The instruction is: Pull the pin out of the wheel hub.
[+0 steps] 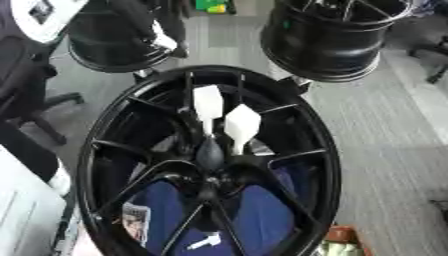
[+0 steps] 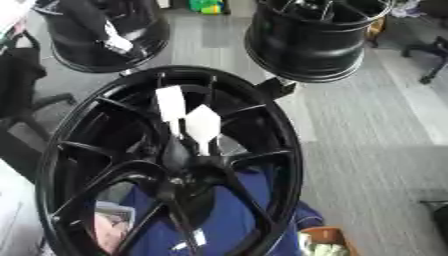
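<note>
**Two white pins standing in the hub, the left robot hand at upper left**

The left robot hand shows at upper left in both eye views and the right one cannot be made out; whether their fingers are straight or curled, and whether they hold anything, cannot be said.

The wheel hub fills the near middle of the scene: one large black wheel with thin spokes running from its rim in to the centre. At that centre stand two white pins. The left pin has a thick, roughly oblong head; the right pin has a thick, cube-like head and stands just beside the first, a little nearer the camera. Each narrows to a thin stem going down toward the black centre of the hub, where a dark rounded shape sits between the stems; what it is cannot be told.

Through the spokes shows one blue cloth beneath the wheel.

Beyond, on the grey floor, stand two more black wheels, one at far left and one at far right, well apart from each other. One black office chair stands at the left edge.
</note>
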Available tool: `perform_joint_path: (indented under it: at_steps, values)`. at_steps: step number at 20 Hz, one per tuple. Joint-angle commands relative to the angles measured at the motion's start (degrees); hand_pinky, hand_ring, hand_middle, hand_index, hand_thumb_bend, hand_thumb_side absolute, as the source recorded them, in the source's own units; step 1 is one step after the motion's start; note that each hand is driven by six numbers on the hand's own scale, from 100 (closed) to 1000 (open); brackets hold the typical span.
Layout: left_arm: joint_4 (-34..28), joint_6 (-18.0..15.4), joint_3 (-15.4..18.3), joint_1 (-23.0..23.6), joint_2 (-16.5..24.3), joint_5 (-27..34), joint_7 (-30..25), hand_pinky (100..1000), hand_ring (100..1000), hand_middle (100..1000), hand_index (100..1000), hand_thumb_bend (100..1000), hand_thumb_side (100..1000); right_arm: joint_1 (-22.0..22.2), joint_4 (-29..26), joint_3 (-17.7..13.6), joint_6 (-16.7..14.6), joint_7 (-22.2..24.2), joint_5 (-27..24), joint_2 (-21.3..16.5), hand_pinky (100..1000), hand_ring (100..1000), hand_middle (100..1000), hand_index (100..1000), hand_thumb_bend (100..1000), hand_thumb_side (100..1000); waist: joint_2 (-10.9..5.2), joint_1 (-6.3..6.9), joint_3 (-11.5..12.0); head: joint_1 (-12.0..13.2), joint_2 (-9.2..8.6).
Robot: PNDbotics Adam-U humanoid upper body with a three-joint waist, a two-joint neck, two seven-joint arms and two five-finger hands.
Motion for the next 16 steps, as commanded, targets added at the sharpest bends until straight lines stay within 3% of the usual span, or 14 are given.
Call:
perform_joint_path:
  at_steps: [1,16]
  values:
    - [-2.81,2.6,-0.81,-0.96,2.17,1.63,-0.93,742,736,688,832,537,576,-0.74,-0.34,-0.73,0.26,0.03,0.51,-2.12,886,846,812,873,100,151,-0.77,0.02,0.07,-0.28,-0.46]
    - [-7.36,10.01,-3.49,0.06,3.71,4.37,-1.09,737,737,692,831,588,570,-0.24,-0.34,-0.11,0.83,-0.73,-0.12,-1.76,887,845,811,873,100,185,-0.3,0.21,0.09,-0.21,-0.33]
